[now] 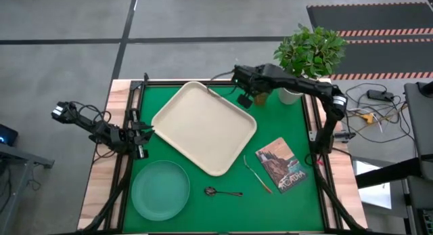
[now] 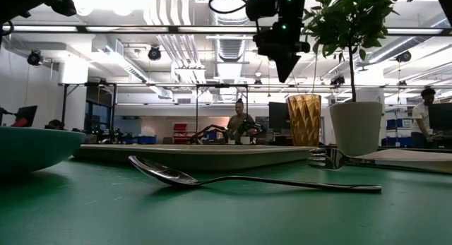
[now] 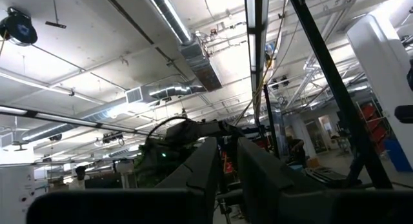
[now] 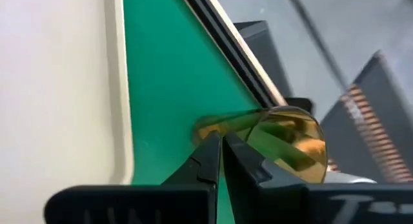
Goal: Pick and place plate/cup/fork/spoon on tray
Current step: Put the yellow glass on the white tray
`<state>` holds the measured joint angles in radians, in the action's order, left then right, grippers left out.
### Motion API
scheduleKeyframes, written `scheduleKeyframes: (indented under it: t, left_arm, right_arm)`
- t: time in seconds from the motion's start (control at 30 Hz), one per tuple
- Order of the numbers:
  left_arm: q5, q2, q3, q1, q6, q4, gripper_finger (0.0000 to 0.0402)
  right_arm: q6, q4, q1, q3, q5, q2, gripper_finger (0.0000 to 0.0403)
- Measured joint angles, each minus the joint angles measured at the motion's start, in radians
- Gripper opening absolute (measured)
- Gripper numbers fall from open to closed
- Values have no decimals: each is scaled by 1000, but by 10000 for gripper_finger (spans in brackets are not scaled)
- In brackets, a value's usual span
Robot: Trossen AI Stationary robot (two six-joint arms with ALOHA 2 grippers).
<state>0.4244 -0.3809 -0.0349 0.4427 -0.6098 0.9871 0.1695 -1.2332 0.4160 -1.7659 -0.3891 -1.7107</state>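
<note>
The cream tray lies turned at an angle in the middle of the green table. The teal plate sits at the near left. The dark spoon and the orange-handled fork lie near the tray's near corner. The amber cup stands upright by the tray's far right side, also in the right wrist view. My right gripper is shut and empty, pointing down just above and beside the cup. My left gripper is slightly open and empty at the table's left edge.
A white pot with a leafy plant stands just right of the cup. A picture-covered book lies at the right, beside the fork. A black frame runs along the table's edges. People show in the room beyond.
</note>
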Motion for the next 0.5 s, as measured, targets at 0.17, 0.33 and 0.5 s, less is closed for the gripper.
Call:
scheduleKeyframes:
  t: [0.17, 0.33, 0.5]
  left_arm:
    - [0, 0, 0, 0, 0, 0, 45]
    - [0, 0, 0, 0, 0, 0, 45]
    - [0, 0, 0, 0, 0, -1, 44]
  right_arm:
    - [57, -32, 55, -31, 57, -1, 34]
    - [48, -55, 96, -25, 57, -4, 98]
    - [15, -50, 100, -14, 58, -10, 152]
